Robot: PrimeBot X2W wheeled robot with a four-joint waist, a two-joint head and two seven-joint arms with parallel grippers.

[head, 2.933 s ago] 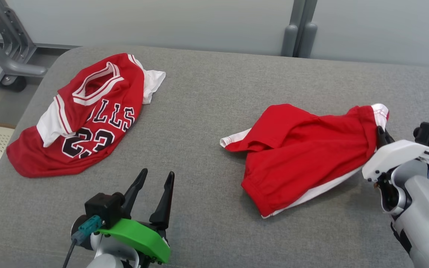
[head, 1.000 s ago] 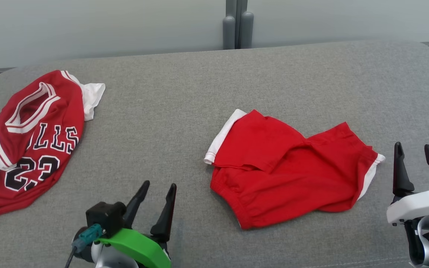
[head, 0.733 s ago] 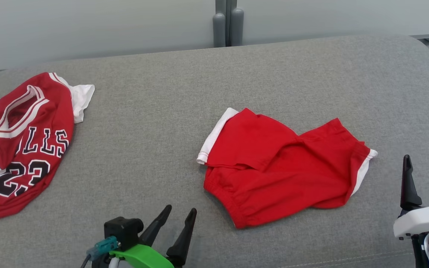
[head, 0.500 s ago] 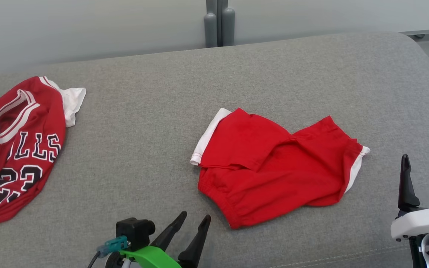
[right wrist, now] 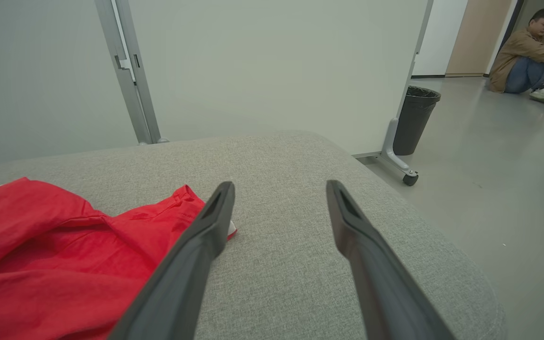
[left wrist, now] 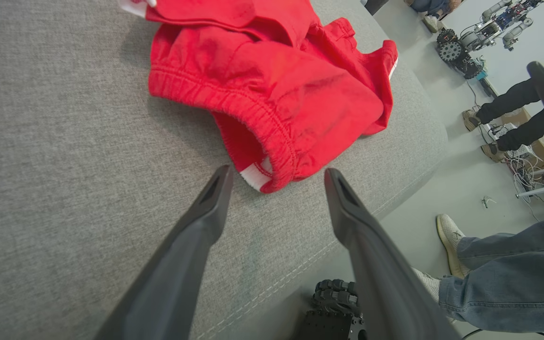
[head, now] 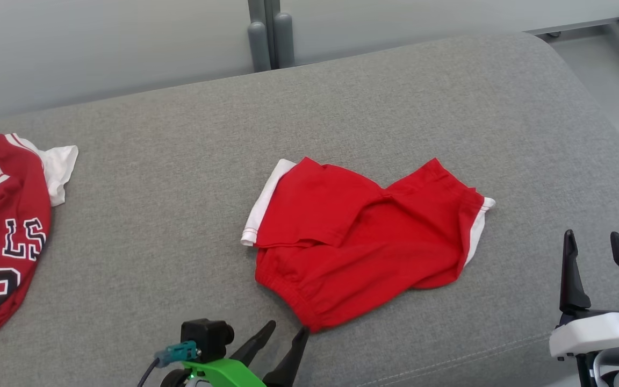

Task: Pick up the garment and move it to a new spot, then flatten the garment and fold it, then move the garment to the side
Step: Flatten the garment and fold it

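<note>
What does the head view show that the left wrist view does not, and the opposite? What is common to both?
Head view adds: a lettered red jersey at the left edge of the grey cushion, and the right gripper, jaws open, apart from the red shorts. Left wrist view adds: a white label inside the waistband, and a person's leg in jeans. Common: the red shorts, the grey cushion, and the left gripper, jaws open, near the waistband.

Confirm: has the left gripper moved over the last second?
Yes. The left gripper has moved right, up to the near waistband corner of the unmoved red shorts.
</note>
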